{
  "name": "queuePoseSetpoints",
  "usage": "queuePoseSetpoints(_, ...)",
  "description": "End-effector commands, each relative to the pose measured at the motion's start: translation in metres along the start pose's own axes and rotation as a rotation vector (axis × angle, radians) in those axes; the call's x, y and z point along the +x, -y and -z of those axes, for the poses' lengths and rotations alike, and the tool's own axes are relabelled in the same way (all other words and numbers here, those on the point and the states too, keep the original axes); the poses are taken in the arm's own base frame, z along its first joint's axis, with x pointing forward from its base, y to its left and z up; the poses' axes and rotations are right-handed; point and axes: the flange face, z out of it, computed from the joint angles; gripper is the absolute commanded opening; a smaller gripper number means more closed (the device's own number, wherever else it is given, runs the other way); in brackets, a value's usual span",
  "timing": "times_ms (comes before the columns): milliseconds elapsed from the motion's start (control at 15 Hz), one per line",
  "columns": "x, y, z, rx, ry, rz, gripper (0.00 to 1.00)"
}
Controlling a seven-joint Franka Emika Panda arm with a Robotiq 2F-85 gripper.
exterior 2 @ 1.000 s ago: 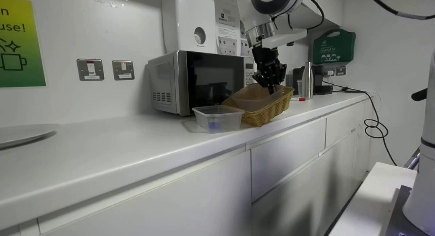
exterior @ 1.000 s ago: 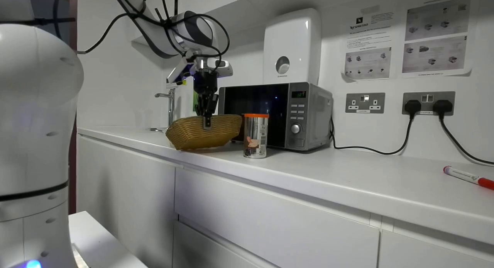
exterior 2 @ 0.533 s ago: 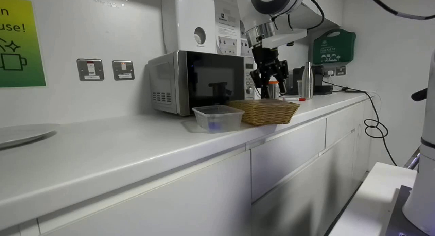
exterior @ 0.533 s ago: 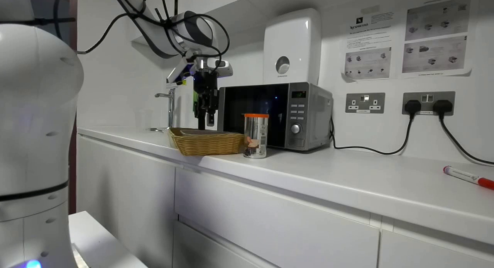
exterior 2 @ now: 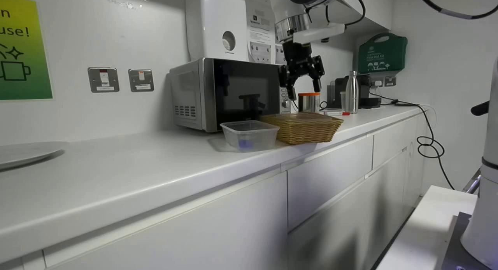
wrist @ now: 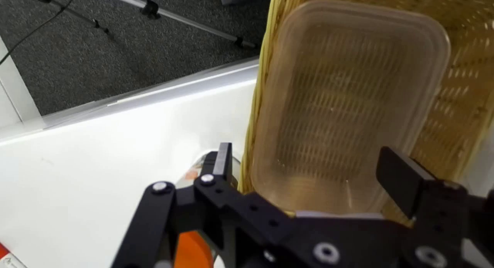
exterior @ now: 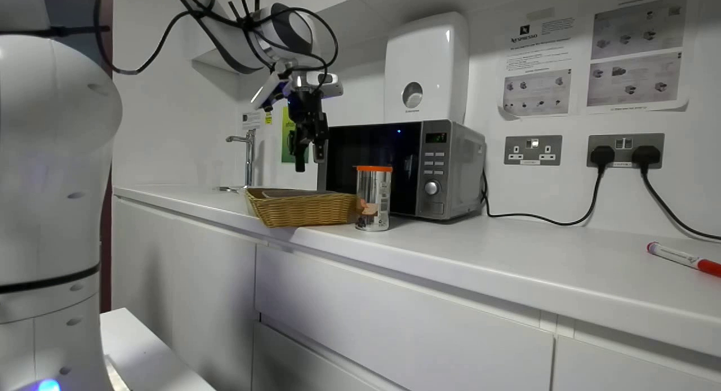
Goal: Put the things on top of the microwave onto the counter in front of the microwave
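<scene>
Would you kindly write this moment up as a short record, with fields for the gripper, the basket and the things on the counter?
Gripper: open, above the wicker basket, holding nothing
Basket position: on the counter, in front of the microwave
Inside basket: clear plastic container
Beside basket: orange-lidded silver canister, upright; whether they touch is unclear
Basket's opposite side: clear tub, on the counter
Elsewhere on counter: red-and-white marker

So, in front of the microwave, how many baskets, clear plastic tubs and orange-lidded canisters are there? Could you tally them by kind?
Wicker basket: 1
Clear plastic tubs: 2, one beside the basket, one inside it
Orange-lidded canister: 1
Total: 4
</scene>
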Motion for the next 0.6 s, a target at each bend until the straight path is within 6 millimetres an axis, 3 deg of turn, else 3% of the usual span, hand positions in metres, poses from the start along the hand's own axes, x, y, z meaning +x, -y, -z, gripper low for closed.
queuePoseSetpoints(0,0.022,-0.004,0.050,0.057,-0.042,-0.094,1.00)
queuePoseSetpoints(267,0.038,-0.006,0.086,0.106,-0.076,-0.211,1.00)
queuePoseSetpoints(400,0.042,-0.006,0.093,0.111,-0.081,-0.235,1.00)
queuePoseSetpoints(533,0.035,-0.009,0.086,0.110,-0.106,-0.207,1.00)
